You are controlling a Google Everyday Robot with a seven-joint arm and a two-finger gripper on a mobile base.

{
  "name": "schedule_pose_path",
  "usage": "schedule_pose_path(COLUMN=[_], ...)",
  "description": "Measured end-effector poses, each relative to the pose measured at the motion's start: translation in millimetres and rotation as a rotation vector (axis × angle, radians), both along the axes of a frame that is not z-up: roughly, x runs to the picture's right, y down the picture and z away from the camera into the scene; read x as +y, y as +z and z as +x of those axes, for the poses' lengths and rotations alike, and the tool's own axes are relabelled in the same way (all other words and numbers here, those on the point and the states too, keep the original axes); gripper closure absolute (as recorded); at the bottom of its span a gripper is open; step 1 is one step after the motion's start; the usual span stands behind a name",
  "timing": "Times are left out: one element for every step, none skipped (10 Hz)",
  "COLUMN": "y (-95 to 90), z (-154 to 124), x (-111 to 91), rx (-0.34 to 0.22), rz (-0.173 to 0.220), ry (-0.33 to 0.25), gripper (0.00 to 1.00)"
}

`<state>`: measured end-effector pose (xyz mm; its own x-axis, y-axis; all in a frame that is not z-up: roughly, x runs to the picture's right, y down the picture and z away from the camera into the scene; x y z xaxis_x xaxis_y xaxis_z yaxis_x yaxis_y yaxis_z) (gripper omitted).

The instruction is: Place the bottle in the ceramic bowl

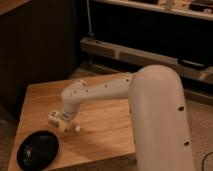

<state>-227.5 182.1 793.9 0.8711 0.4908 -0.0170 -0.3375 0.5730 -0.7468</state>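
Where a light wooden table point(102, 131) fills the lower left of the single camera view, a large white robot arm point(159, 117) rises at the right edge and bends down to the left across the tabletop. Its gripper point(63, 122) sits low over the front left part of the table, at or just above the wood. Whether the gripper is spread or pressed together cannot be told, as it merges with the pale object under it. That object is the bottle point(75, 128): small, whitish and roughly rectangular, it shows as a short slanted shape poking out on either side of the gripper. Its label and cap cannot be made out, but it rests on the table. The ceramic bowl point(37, 149) sits at the front left corner of the table, just beside the gripper on its lower left and apart from the bottle. It is round, shallow and glossy black, almost like a plate, and wider than the bottle is long. Behind the table stand a dark wall and a long low metal shelf point(150, 56).
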Motion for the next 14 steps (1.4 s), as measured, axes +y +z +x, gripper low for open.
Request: schedule_pose_path(y=[5.3,7.3,9.0,11.3,13.3,14.2,15.3,15.7,15.0,12.2,5.9,-1.0,-13.9,-35.3], z=[-5,-7,-11,-12,-13,-15,-18,-17,-17,-12,-5,3,11,23], x=[7,9,12,16,19,21,23,23,23,18,6,-4,-18,-37], rx=[0.006,0.008,0.011,0.016,0.02,0.021,0.026,0.03,0.032,0.038,0.039,0.04,0.039,0.026], rz=[-0.014,-0.019,-0.03,-0.049,-0.071,-0.088,-0.107,-0.114,-0.117,-0.116,-0.106,-0.096,-0.082,-0.063], ry=[-0.019,-0.025,-0.032,-0.043,-0.055,-0.065,-0.083,-0.093,-0.102,-0.113,-0.107,-0.094,-0.075,-0.045], gripper=[0.35,0.35,0.35,0.37,0.45,0.53,0.67,0.75,0.83,0.95,1.0,1.0,1.0,1.0])
